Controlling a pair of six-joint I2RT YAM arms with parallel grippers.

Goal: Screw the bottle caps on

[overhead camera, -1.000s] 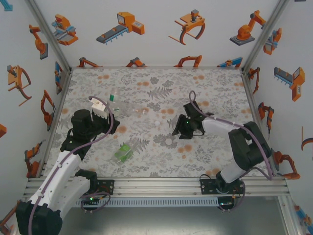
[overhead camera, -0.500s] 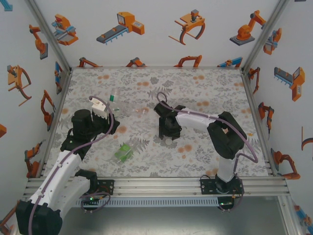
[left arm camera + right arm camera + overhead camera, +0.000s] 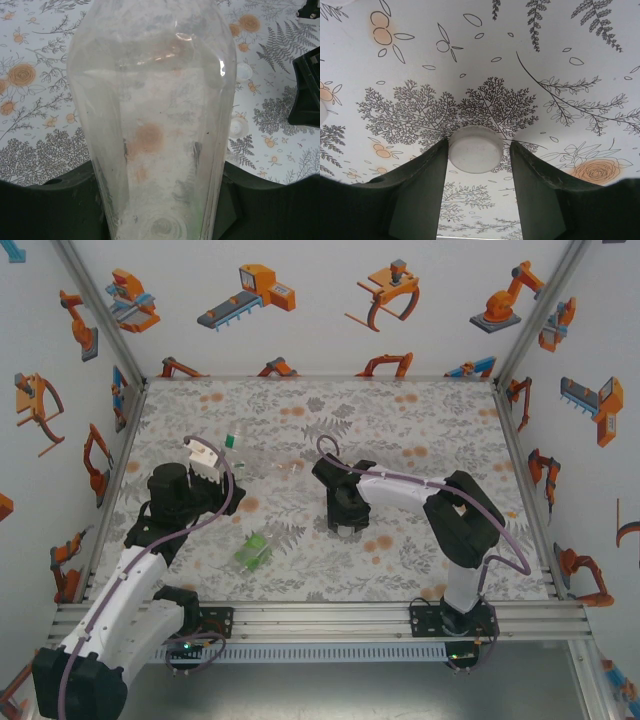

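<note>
While the left end effector (image 3: 207,462) clamps a bottle (image 3: 150,100), the right end effector (image 3: 479,172) straddles a cap (image 3: 476,149), jaws apart. Pinching it squarely likely comes next.

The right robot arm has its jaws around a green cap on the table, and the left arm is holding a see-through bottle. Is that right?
Not quite. The cap between the right gripper's jaws is white, not green, as the right wrist view shows. The rest holds: it sits on the table, and the left gripper holds a clear bottle.
</note>
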